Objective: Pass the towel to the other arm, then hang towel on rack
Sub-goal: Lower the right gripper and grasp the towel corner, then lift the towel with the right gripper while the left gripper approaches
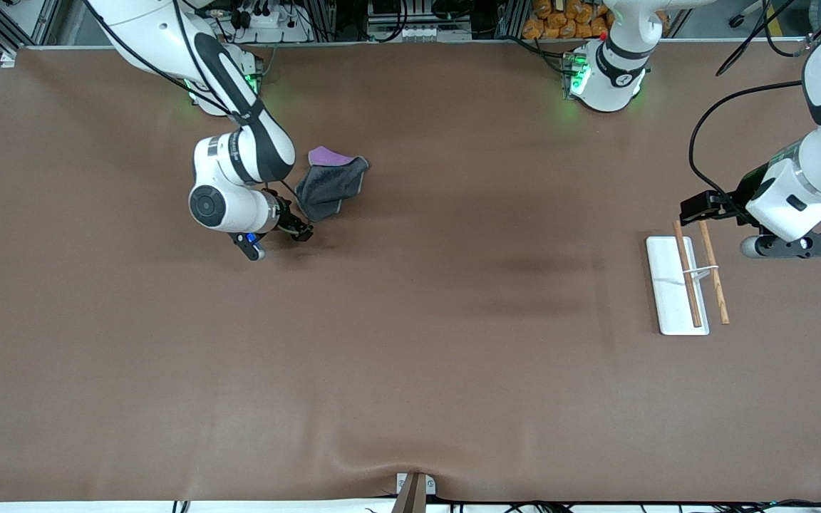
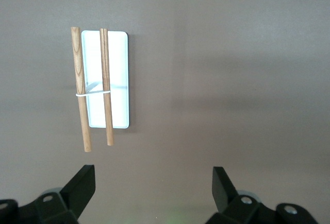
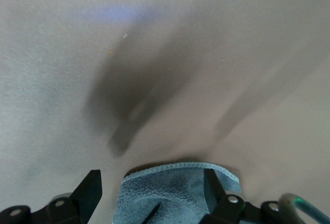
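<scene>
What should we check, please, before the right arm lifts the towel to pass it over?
1. Towel between the right gripper jaws: ok, its grey edge lies between them in the right wrist view.
2. Right jaws clamped on the cloth: not ok, they stand apart with no visible pinch.
3. Towel off the table: cannot tell; it looks crumpled beside the right arm.
4. Left gripper ready to receive: ok, jaws wide open, waiting over the table beside the rack.
5. Rack in place: ok, both rods sit on the white base, at the left arm's end.
</scene>
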Action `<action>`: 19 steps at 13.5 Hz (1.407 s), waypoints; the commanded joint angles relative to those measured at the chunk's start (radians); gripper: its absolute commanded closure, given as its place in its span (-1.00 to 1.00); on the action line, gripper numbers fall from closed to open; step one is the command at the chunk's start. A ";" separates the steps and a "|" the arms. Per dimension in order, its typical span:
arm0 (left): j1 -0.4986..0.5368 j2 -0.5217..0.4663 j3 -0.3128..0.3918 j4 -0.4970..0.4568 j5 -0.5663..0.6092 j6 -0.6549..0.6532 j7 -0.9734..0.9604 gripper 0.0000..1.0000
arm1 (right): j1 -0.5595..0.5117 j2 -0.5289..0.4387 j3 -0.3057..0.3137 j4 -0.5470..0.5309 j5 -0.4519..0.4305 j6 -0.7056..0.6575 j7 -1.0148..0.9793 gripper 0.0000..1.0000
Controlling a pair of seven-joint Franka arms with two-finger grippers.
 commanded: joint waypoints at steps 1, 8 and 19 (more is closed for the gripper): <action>0.007 -0.003 -0.002 -0.011 -0.002 0.014 0.025 -1.00 | 0.024 -0.002 0.000 -0.008 0.022 0.004 0.000 -0.66; 0.015 0.011 -0.002 -0.012 -0.002 0.016 0.025 -1.00 | 0.042 0.019 -0.001 -0.008 0.022 0.004 -0.041 -0.04; 0.013 0.012 -0.002 -0.006 -0.002 0.018 0.025 -1.00 | -0.045 -0.041 -0.006 0.219 0.049 -0.458 0.014 1.00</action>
